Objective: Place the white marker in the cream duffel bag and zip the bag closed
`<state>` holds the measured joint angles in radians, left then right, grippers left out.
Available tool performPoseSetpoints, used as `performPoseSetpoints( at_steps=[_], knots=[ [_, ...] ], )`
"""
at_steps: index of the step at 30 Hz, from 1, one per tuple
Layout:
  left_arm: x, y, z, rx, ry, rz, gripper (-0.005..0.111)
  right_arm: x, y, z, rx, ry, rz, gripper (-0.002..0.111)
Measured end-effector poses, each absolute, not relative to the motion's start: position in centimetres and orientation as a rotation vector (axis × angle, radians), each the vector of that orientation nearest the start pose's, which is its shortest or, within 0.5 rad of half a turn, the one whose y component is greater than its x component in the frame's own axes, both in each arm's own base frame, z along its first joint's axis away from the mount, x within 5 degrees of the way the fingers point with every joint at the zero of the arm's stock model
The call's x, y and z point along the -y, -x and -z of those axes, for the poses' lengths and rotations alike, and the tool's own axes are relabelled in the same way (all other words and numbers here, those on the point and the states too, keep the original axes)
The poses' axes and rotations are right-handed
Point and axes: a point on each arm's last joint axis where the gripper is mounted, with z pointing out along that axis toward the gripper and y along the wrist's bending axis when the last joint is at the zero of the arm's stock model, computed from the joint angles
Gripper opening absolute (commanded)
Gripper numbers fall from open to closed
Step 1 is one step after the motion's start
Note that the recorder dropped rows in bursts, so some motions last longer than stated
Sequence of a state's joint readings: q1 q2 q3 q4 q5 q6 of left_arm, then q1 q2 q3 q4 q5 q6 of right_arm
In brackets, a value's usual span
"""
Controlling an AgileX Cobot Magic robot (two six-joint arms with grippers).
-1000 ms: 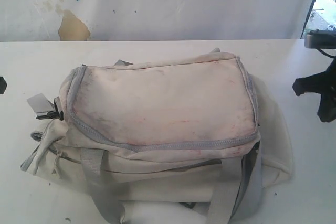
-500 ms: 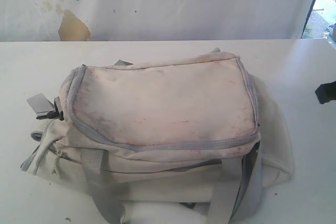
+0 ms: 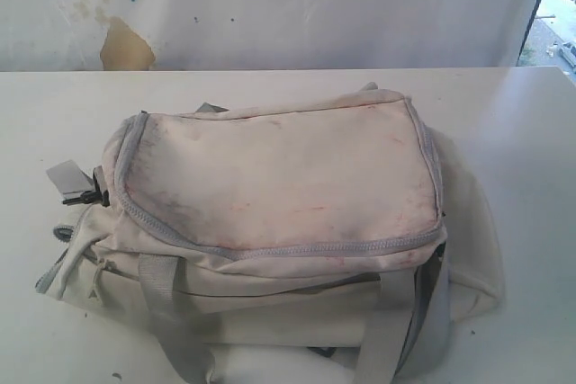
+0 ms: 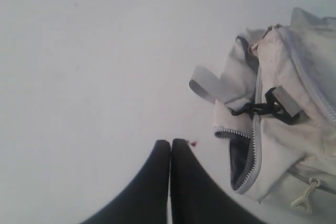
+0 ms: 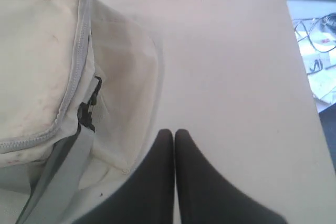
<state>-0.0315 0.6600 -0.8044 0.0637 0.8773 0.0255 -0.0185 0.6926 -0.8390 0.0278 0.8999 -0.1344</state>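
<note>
The cream duffel bag (image 3: 279, 177) is soft, matt cloth, creased and grimy with faint pinkish smears. Its trim is coarse grey webbing straps (image 3: 157, 281), a grey toothed zipper (image 3: 270, 252) and a black buckle (image 4: 260, 109) that looks like plastic. The white surface (image 3: 513, 105) is smooth and dull, the wall (image 3: 360, 15) is chalky chipped paint, and the left hand (image 4: 171, 142) and right hand (image 5: 174, 132) look like smooth black plastic or rubber.

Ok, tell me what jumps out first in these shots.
The grimy, pink-stained cream duffel bag fills the middle of the white table. At one end, beside a black buckle, a zipper gap shows dark lining. Both the left gripper and right gripper are shut, empty, over bare table.
</note>
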Motion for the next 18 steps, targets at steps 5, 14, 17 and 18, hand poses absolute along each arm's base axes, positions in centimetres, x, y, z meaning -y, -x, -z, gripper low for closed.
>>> performPoseSetpoints(
  at_steps=[5, 14, 17, 18],
  knots=[
    [-0.2, -7.4, -34.5, -2.082, -0.076, -0.075, 0.000, 0.2, -8.3, -34.9, -2.140, 0.124, 0.089, 0.000],
    [-0.4, -2.0, -32.1, -1.860, -0.066, -0.078, 0.000, 0.0, -3.7, -31.7, -2.025, 0.125, 0.092, 0.000],
    [-0.5, -0.6, -31.6, -1.795, -0.067, -0.089, 0.000, 0.0, -2.2, -31.2, -1.959, 0.129, 0.097, 0.000],
    [-0.5, -0.1, -31.4, -1.774, -0.072, -0.096, 0.000, 0.0, -1.7, -31.1, -1.935, 0.131, 0.096, 0.000]
  ],
)
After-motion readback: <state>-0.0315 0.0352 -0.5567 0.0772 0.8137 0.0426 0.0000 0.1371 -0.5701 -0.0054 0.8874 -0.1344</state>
